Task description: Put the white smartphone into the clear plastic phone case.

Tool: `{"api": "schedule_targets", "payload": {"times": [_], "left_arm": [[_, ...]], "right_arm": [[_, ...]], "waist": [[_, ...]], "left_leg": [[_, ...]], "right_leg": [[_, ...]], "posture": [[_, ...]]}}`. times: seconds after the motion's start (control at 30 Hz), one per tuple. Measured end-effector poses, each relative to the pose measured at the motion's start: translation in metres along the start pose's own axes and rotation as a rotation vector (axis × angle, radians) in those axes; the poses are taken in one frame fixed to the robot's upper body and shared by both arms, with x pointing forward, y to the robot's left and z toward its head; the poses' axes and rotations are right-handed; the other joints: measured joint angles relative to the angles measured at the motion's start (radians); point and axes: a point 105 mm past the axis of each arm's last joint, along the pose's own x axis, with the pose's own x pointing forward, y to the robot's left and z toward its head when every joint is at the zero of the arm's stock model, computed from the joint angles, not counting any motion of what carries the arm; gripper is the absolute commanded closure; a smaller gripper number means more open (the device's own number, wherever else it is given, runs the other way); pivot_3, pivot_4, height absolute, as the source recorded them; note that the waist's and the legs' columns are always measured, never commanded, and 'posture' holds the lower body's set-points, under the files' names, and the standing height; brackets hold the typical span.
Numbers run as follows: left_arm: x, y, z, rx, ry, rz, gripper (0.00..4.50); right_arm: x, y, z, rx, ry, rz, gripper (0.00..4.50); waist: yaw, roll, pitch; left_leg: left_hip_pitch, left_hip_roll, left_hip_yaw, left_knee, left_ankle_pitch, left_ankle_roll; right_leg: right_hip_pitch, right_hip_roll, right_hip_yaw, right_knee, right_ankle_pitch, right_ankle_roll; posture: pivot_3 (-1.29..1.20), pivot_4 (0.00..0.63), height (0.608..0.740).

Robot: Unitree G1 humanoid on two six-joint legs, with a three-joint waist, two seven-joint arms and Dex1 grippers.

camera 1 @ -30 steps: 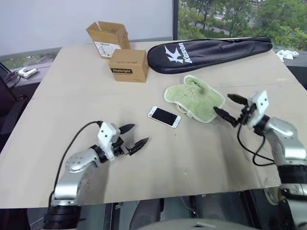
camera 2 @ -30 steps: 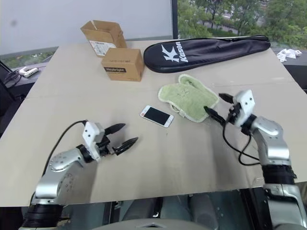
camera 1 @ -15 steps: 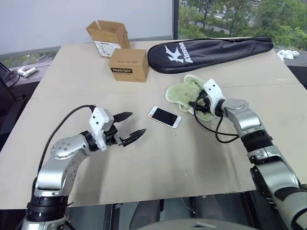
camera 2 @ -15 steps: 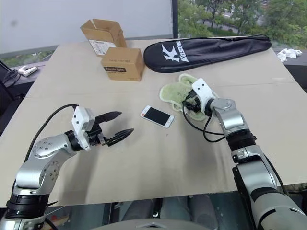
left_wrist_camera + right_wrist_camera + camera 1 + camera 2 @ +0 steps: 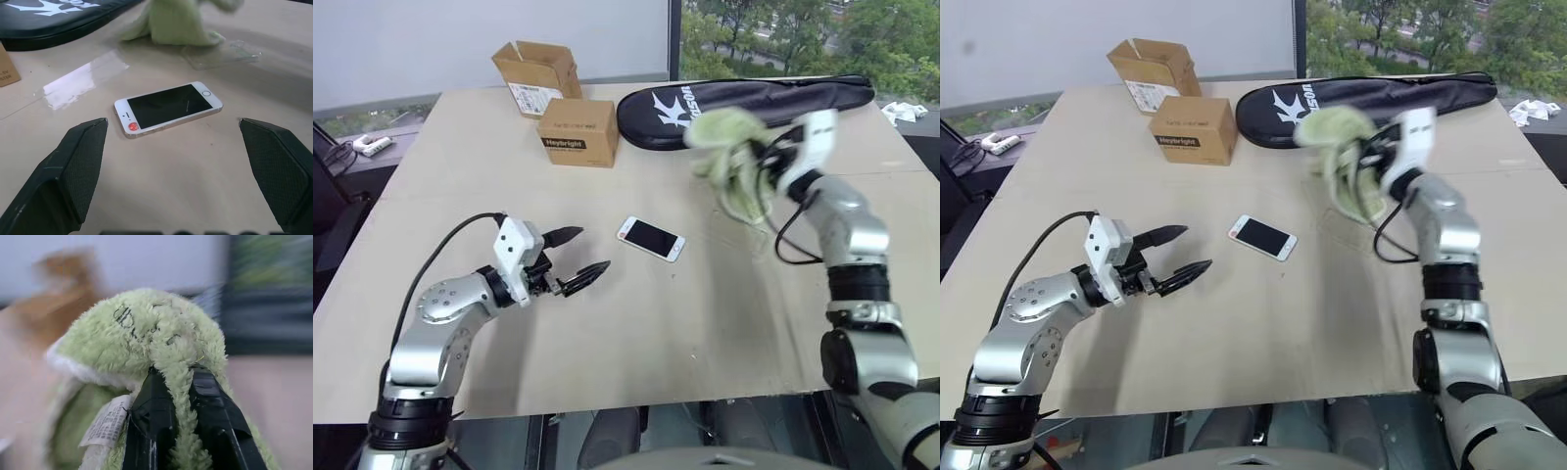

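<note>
Because the green cloth was covering the clear plastic phone case, we are lifting it w/ right gripper clenched on it, left gripper gaping near the white smartphone on the table.

Not much to read here. Big white "K" logo plus a brand word starting with "K", letters too small to make out fully, on the black racket bag along the worktop's far edge. "Heybright" printed dark on the front of the closed brown box near the far edge. White shipping label on the open cardboard box toward the far left corner, print unreadable. Small white tag on the green fuzzy cloth, text unreadable.
</note>
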Motion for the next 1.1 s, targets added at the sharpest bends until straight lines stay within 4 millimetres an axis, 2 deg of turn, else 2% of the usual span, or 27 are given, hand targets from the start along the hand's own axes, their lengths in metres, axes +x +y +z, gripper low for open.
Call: {"api": "schedule_targets", "payload": {"times": [0.1, 0.2, 0.3, 0.33, 0.4, 0.53, 0.67, 0.77, 0.83, 0.9, 0.97, 1.1], "left_arm": [[0.004, -0.001, -0.003, -0.009, -0.002, -0.012, 0.00], [0.007, 0.001, -0.006, -0.011, -0.001, -0.015, 0.00], [0.013, -0.002, -0.002, 0.001, -0.016, -0.037, 0.00], [0.014, -0.002, 0.000, 0.007, -0.022, -0.039, 0.00], [0.014, -0.001, 0.001, 0.013, -0.025, -0.037, 0.00], [0.015, 0.000, 0.003, 0.019, -0.028, -0.032, 0.00], [0.015, 0.001, 0.002, 0.018, -0.028, -0.027, 0.00], [0.014, 0.000, 0.000, 0.012, -0.022, -0.026, 0.00], [0.010, 0.000, -0.005, 0.004, -0.006, -0.023, 0.00], [0.005, 0.000, -0.008, 0.002, 0.013, -0.031, 0.00], [-0.003, 0.001, -0.010, -0.008, 0.021, -0.029, 0.00], [-0.021, -0.001, -0.018, -0.033, 0.060, -0.051, 0.00]], "right_arm": [[-0.015, -0.070, 0.017, -0.074, -0.017, -0.257, 3.33], [-0.033, -0.112, 0.011, -0.104, 0.050, -0.421, 1.96], [-0.038, -0.122, 0.001, -0.095, 0.067, -0.483, 0.43], [-0.038, -0.123, 0.003, -0.099, 0.054, -0.485, 0.09], [-0.037, -0.121, 0.010, -0.108, 0.012, -0.475, 0.09], [-0.032, -0.105, 0.040, -0.185, -0.144, -0.418, 0.09], [-0.032, -0.099, 0.054, -0.241, -0.219, -0.388, 0.09], [-0.024, -0.066, 0.056, -0.268, -0.224, -0.156, 0.09], [-0.025, -0.021, 0.042, -0.317, -0.178, 0.127, 0.09], [-0.038, 0.014, 0.010, -0.313, -0.049, 0.372, 0.09], [-0.053, 0.040, -0.026, -0.262, 0.090, 0.536, 0.09], [-0.070, 0.061, -0.052, -0.234, 0.209, 0.644, 0.09]], "waist": [[-0.002, 0.000, 0.000], [-0.010, 0.000, 0.000], [-0.034, 0.000, 0.000], [-0.040, 0.000, 0.001], [-0.046, 0.000, 0.001], [-0.047, 0.000, 0.001], [-0.042, 0.000, 0.001], [-0.042, 0.000, 0.001], [-0.043, 0.000, 0.001], [-0.035, 0.000, 0.000], [-0.028, 0.001, 0.001], [-0.024, 0.001, 0.001]], "left_leg": [[0.000, 0.000, 0.001, -0.002, 0.001, -0.002], [0.000, 0.002, 0.003, -0.003, 0.001, -0.001], [0.002, 0.003, 0.007, -0.005, 0.000, 0.001], [0.004, 0.003, 0.009, -0.006, 0.000, 0.001], [0.004, 0.003, 0.010, -0.006, 0.000, 0.001], [0.004, 0.003, 0.009, -0.006, 0.000, 0.001], [0.003, 0.003, 0.009, -0.006, 0.000, 0.001], [0.004, 0.004, 0.009, -0.006, 0.000, 0.001], [0.004, 0.006, 0.009, -0.006, -0.001, 0.001], [0.003, 0.007, 0.007, -0.006, -0.001, 0.001], [0.002, 0.006, 0.007, -0.006, -0.001, 0.001], [0.002, 0.005, 0.006, -0.006, -0.001, 0.001]], "right_leg": [[0.000, 0.000, 0.000, -0.002, 0.000, 0.000], [0.000, 0.001, 0.002, -0.002, 0.000, 0.000], [-0.001, 0.002, 0.006, -0.002, 0.000, 0.000], [-0.001, 0.002, 0.009, -0.001, 0.000, 0.000], [-0.001, 0.003, 0.010, -0.001, 0.000, 0.000], [-0.001, 0.003, 0.010, -0.001, 0.000, 0.000], [-0.001, 0.003, 0.010, -0.001, 0.000, 0.000], [-0.001, 0.003, 0.010, -0.001, 0.000, 0.000], [-0.001, 0.004, 0.009, -0.002, 0.000, 0.000], [-0.001, 0.005, 0.007, -0.002, 0.000, 0.000], [-0.001, 0.003, 0.007, -0.002, 0.000, 0.000], [-0.001, 0.002, 0.007, -0.002, 0.000, 0.000]], "posture": [[0.00, 0.150, 0.740], [0.00, 0.150, 0.740], [0.00, 0.150, 0.740], [0.00, 0.150, 0.740], [0.00, 0.150, 0.740], [0.00, 0.150, 0.740], [0.00, 0.150, 0.740], [0.00, 0.150, 0.740], [0.00, 0.150, 0.740], [0.00, 0.150, 0.740], [0.00, 0.150, 0.740], [0.00, 0.150, 0.740]]}}
